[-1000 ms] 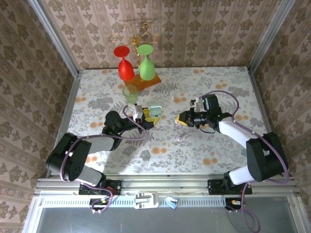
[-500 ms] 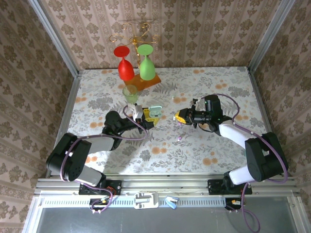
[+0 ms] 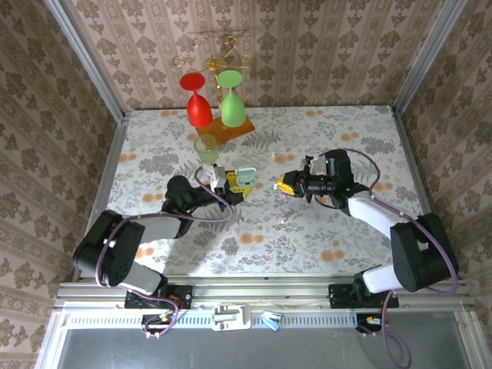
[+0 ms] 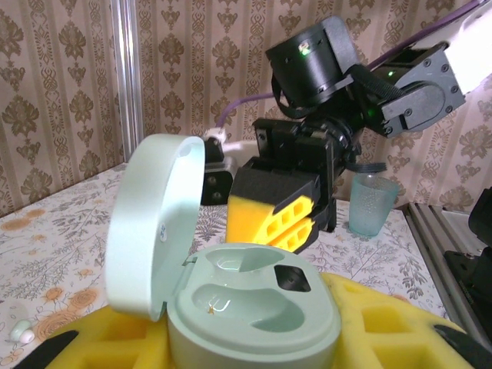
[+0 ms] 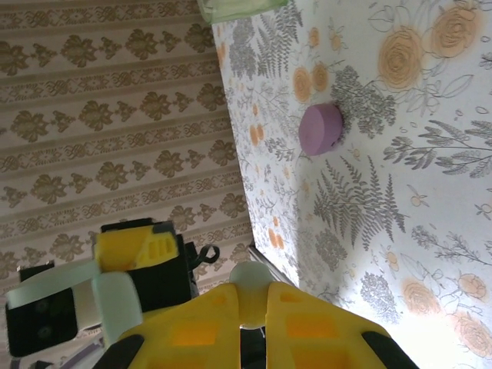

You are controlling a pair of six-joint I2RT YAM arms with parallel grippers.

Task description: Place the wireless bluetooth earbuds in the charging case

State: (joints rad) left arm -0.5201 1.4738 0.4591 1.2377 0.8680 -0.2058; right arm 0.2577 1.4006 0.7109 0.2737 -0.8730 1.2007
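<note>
The right gripper point(image 5: 250, 307) has its jaws pinched on the pale earbud point(image 5: 249, 286), held close to the open charging case point(image 4: 254, 307). The left gripper point(image 3: 233, 190) has its jaws clamped on that mint case, lid flipped up. Both wells look empty to me, so nothing is seated yet. The other earbud point(image 3: 285, 220) lies on the table point(image 3: 346, 131), apart from both arms and, I'd say, waiting its turn.

The mint charging case point(image 4: 254, 311) stands open, lid raised; 1 pale earbud point(image 5: 248, 290) is gripped.
</note>
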